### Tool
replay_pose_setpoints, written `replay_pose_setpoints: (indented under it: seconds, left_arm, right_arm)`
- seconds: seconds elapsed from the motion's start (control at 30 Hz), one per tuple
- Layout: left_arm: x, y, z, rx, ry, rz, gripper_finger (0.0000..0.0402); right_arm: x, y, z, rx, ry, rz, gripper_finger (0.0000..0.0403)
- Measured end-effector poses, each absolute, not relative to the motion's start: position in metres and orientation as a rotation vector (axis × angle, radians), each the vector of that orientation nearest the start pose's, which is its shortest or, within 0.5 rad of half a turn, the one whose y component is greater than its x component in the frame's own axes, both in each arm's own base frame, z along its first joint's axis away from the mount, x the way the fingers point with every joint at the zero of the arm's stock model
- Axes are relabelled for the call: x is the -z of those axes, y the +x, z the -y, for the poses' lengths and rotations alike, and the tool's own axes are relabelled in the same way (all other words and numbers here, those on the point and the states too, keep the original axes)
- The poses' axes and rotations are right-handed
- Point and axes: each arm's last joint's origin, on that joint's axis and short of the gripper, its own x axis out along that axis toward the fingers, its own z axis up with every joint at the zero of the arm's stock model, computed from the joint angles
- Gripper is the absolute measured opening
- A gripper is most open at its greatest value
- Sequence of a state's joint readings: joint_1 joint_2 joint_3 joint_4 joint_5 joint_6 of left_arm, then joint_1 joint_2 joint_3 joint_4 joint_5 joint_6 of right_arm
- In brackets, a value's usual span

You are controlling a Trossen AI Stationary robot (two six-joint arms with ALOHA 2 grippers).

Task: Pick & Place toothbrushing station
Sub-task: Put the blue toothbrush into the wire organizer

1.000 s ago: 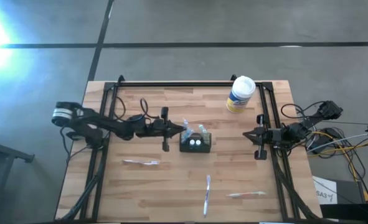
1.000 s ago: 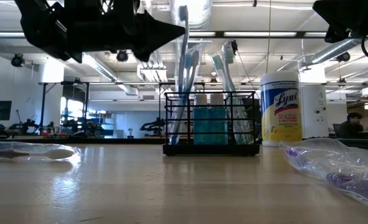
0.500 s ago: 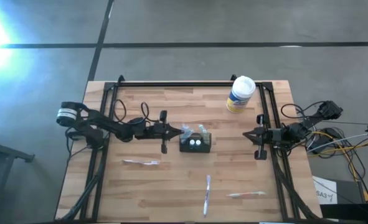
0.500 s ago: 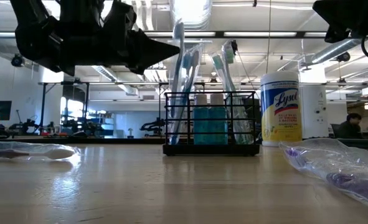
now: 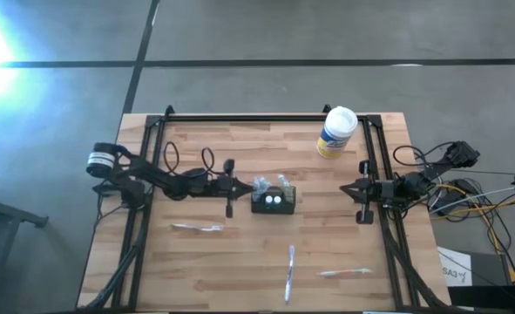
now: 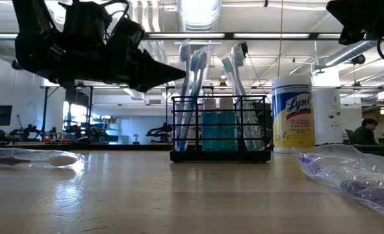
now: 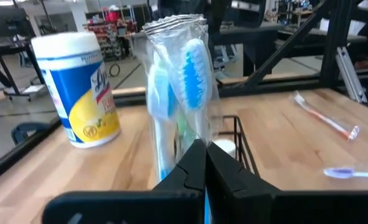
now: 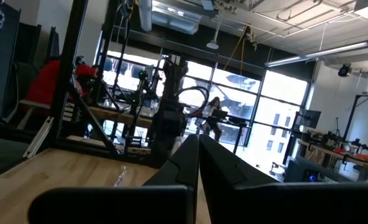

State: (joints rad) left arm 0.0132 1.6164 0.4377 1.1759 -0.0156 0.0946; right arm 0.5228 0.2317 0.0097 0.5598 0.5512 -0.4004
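The left gripper [image 5: 242, 185], jaws shut and empty, has come down just left of the toothbrushing station [image 5: 274, 200] at mid-counter. The right gripper [image 5: 345, 187], also shut, waits far right.

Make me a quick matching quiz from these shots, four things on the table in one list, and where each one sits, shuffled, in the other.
Things:
1. toothbrushing station
2. white canister
3. left claw
4. right claw

Places:
A. far right part of the table, near the frame's back corner
B. shut, by the right frame rail, away from the station
C. middle of the table, toothbrushes standing in it
D. shut, just left of the station

Pairs: 1-C, 2-A, 3-D, 4-B
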Motion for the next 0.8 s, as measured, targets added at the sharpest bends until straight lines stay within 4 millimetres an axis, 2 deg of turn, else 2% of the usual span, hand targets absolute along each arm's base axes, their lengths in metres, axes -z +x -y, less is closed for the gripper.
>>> replay_pose_setpoints:
  seconds: [0.33, 0.67, 0.8]
  left_arm:
    - [-0.1522, 0.2825, -0.0046, -0.031, 0.080, -0.045, 0.0002]
    - [-0.1555, 0.2816, -0.0046, -0.034, 0.063, -0.039, 0.0005]
    - [-0.1602, 0.2806, -0.0053, -0.051, 0.023, -0.021, 0.0023]
  right_arm:
    - [-0.1993, 0.0963, -0.0380, 0.085, -0.226, 0.279, 0.0008]
    - [-0.1993, 0.0963, -0.0381, 0.085, -0.225, 0.279, 0.0008]
    - [-0.1993, 0.0963, -0.0381, 0.085, -0.225, 0.279, 0.0008]
